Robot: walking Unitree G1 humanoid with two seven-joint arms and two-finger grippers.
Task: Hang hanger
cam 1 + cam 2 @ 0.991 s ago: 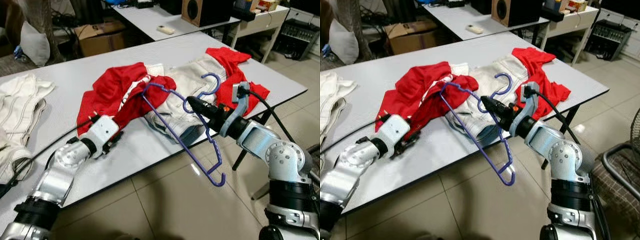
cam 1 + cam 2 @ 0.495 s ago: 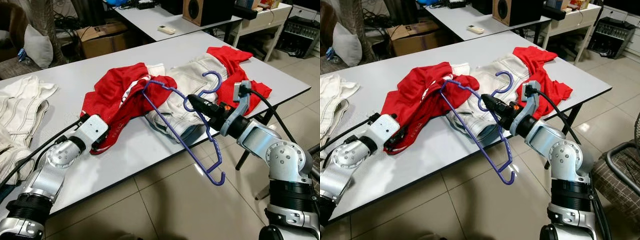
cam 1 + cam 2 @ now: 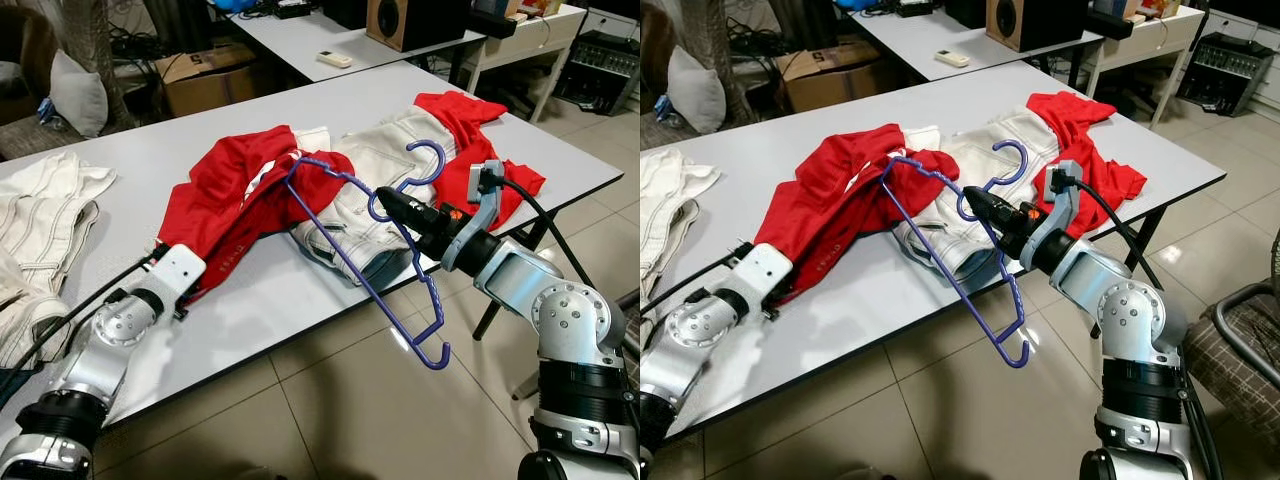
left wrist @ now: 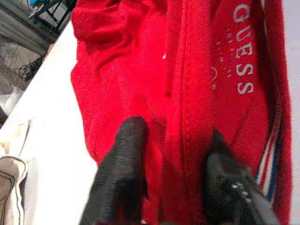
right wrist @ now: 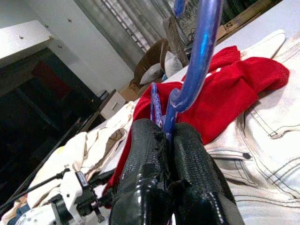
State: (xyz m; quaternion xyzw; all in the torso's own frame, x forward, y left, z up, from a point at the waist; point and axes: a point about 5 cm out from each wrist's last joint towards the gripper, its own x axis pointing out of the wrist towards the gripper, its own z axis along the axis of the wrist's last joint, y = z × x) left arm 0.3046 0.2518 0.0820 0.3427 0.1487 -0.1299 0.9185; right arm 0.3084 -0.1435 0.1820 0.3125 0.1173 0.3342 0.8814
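2 pincers: right pincer [image 5: 166, 154] clamps purple hanger [image 3: 352, 255]; left pincer [image 4: 173, 159] spread over red shirt [image 4: 187, 70].

Support surface: a long white table [image 3: 300, 290] with dark legs, standing on a glossy tiled floor [image 3: 330, 420]. Lying directly on the tabletop, from the robot's left to right: a cream garment [image 3: 40, 215] bunched at the left end; a red shirt [image 3: 225, 195] spread mid-table, its lower hem reaching close to the near edge; pale jeans [image 3: 375, 185] touching and partly overlapping the red shirt; a second red cloth [image 3: 460, 125] under the jeans at the right end, near that corner.
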